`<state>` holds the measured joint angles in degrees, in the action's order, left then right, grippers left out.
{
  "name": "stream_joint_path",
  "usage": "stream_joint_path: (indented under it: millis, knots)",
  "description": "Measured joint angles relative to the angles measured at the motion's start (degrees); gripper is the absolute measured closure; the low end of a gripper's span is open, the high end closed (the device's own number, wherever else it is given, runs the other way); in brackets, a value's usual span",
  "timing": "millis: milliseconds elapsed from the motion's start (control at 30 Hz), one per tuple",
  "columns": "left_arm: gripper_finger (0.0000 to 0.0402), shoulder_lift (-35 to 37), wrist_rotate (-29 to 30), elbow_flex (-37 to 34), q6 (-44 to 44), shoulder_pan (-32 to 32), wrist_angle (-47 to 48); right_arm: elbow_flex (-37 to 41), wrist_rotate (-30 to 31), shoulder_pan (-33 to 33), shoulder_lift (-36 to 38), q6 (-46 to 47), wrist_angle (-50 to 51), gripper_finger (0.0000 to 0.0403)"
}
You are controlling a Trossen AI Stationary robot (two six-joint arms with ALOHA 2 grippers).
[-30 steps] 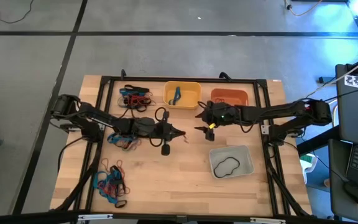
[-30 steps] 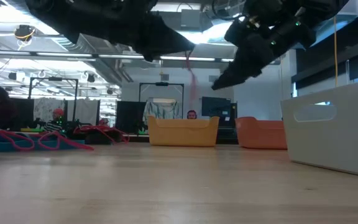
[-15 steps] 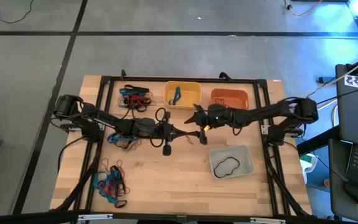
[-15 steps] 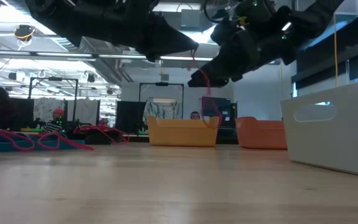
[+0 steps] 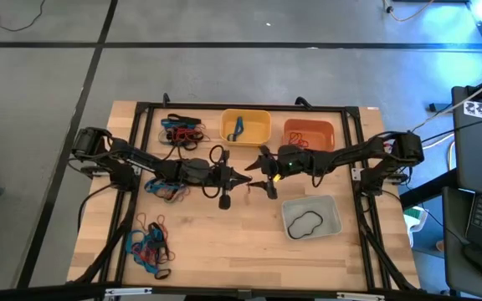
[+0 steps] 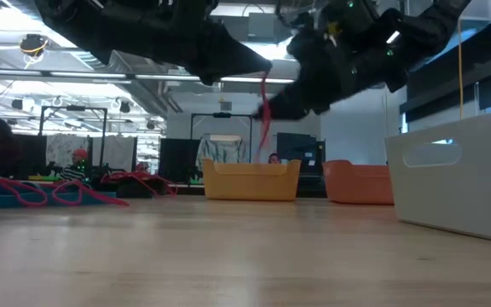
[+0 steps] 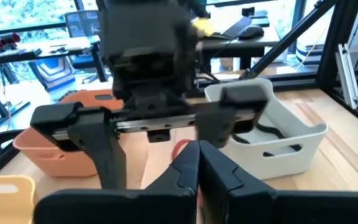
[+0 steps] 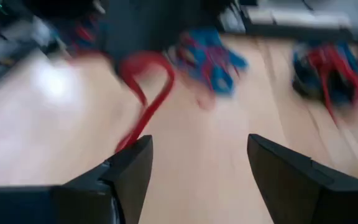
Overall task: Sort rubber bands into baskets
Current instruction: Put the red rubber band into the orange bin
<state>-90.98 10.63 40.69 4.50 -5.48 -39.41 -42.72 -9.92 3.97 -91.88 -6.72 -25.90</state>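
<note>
Nearest the table's front edge, a tangle of blue and red rubber bands lies by the left corner, and over on the right the pale grey basket sits with one black rubber band curled in its bottom. Up to mid-table, and here's the meeting point: the left gripper reaches in from the left with its fingers clenched on a red rubber band, the loop dangling from its tip clear above the wood. Facing it nose to nose, the right gripper comes in from the right with its jaws spread wide, one finger to either side of the left one's tip; in the right wrist view that red loop hangs just ahead of the open fingers, not yet grasped by them. Beside the left arm, a small clump of mixed bands rests on the table. At the far edge, another heap of red, blue and black bands on the left, then the yellow basket holding a blue band, then the orange basket with red bands inside.
</note>
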Motion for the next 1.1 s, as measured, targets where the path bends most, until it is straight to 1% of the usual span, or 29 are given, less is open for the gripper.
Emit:
stream_joint_path:
  millis: [100, 200, 233, 367, 467, 600, 667, 767, 800, 933, 1100]
  knots:
    - [0.0401, 0.0, 0.02, 0.0, -0.03, 0.0, 1.45, -0.47, 4.01, 0.6, 1.58, -1.09, 7.6, 0.0142]
    - [0.0401, 0.0, 0.04, 0.0, -0.02, 0.29, 1.11, -1.56, 4.36, 0.62, 3.29, -1.21, 12.78, 0.0142]
    - [0.04, 0.0, 0.07, 0.0, -0.05, 0.37, 0.88, -1.57, 3.97, 0.51, 3.51, -1.22, 12.61, 0.0142]
    - [0.04, 0.0, 0.15, 0.02, -0.09, 0.7, 0.65, -1.63, -2.1, -0.41, 3.54, -1.01, 9.36, 0.0142]
    - [0.04, 0.0, 0.14, 0.02, -0.53, 0.76, 1.11, -1.66, -0.99, -1.14, 3.54, -1.02, 10.12, 0.0142]
    - [0.04, 0.0, 0.13, 0.09, -2.41, 0.52, 4.5, -1.66, 0.32, -0.9, 3.33, -1.2, 15.07, 0.0142]
    - [0.04, 0.0, 0.13, 0.09, -2.88, 0.24, 7.33, -1.68, -0.42, -0.95, 2.06, -1.25, 16.96, 0.0142]
    - [0.04, 0.0, 0.11, 0.09, -2.96, -0.24, 9.61, -1.66, -5.73, -1.6, -1.01, -1.26, 16.29, 0.0142]
    - [0.04, 0.0, 0.11, 0.07, -2.96, -0.39, 10.35, -1.66, -6.55, -2.01, -2.32, -1.44, 15.56, 0.0142]
    - [0.04, 0.0, 0.08, 0.09, -2.99, -0.85, 11.29, -2.28, -6.42, -4.12, -7.19, -4.0, 12.69, 0.0142]
    - [0.04, 0.0, 0.07, 0.07, -2.98, -0.86, 12.25, -4.72, -5.86, -5.22, -11.31, -4.15, 12.85, 0.0142]
